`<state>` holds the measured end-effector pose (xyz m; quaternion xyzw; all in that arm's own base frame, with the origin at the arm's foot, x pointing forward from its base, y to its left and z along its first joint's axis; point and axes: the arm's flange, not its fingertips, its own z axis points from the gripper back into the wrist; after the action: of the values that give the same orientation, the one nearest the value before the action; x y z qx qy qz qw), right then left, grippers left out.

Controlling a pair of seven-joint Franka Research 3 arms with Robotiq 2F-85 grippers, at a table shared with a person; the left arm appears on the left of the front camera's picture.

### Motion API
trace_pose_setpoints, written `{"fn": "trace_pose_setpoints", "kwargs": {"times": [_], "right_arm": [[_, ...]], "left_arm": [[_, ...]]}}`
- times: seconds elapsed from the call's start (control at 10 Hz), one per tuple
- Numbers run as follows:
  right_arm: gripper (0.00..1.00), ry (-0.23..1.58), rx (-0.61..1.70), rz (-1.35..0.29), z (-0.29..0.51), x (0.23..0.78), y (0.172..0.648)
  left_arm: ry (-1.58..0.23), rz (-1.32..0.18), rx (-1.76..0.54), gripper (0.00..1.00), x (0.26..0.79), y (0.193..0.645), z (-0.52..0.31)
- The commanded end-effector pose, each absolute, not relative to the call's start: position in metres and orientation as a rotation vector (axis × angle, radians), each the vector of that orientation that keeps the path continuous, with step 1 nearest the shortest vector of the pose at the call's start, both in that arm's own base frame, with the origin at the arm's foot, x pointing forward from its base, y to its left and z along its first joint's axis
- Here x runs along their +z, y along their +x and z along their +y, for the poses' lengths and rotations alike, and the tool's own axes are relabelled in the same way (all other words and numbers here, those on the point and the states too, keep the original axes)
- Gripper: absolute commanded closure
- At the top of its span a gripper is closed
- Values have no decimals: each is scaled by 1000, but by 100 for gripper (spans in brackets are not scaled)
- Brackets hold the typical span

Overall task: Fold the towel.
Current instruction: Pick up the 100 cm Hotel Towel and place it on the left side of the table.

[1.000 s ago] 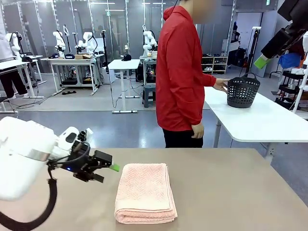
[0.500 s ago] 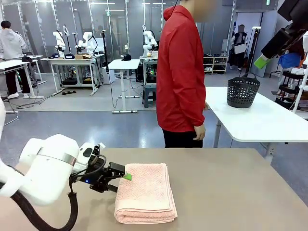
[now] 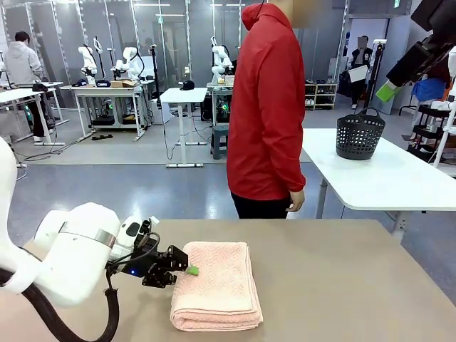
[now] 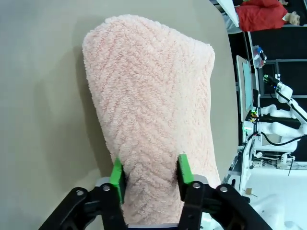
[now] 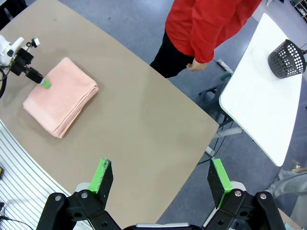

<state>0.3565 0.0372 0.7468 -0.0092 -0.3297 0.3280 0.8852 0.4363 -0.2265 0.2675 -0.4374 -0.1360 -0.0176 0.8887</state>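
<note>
Where the left gripper [image 4: 149, 179] meets the cloth, its two green pads [image 4: 117, 176] have clamped onto a raised pinch of the towel [image 4: 153, 110], the terry bunched up between them at the near edge. From those jaws the towel runs straight ahead in the left wrist view, its long axis lying along the line of the fingers, zigzag pile uppermost, with bare table [image 4: 43, 96] to one side. In the front view the same left gripper [image 3: 187, 270] comes in low from the towel's left edge, biting the top layer about midway along that side, so the cloth [image 3: 217, 285] stretches away from the jaws towards the robot's right. The towel lies flat on the brown table [image 3: 342, 285], already stacked in several layers, its rounded fold facing the robot.

The right gripper [image 5: 158, 179] hangs high above, jaws spread wide and holding nothing; from there the towel [image 5: 60, 100] sits far below and well off to one side, near the table's edge. The left arm is plainly the nearer, being in contact. My judgement is that the coming move turns on dragging the whole towel to the left, towards the left arm; how many layers are caught I cannot tell.

The person [image 3: 267, 107] stands beyond the far side, hands off the table, and a black basket [image 3: 360, 134] rests on a white table [image 3: 399, 178] behind.
</note>
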Motion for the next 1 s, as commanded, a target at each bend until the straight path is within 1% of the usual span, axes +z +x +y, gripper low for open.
{"fn": "trace_pose_setpoints", "kwargs": {"times": [0.0,0.5,0.7,0.9], "right_arm": [[0,-25,691,-687,36,747,357],[0,-25,691,-687,36,747,357],[0,-25,691,-687,36,747,357],[0,-25,691,-687,36,747,357]], "left_arm": [[-916,-278,-24,100,265,440,-228],[-876,-262,-35,100,278,443,-209],[-837,-264,-13,100,291,439,-179],[-806,-266,-41,100,312,434,-126]]}}
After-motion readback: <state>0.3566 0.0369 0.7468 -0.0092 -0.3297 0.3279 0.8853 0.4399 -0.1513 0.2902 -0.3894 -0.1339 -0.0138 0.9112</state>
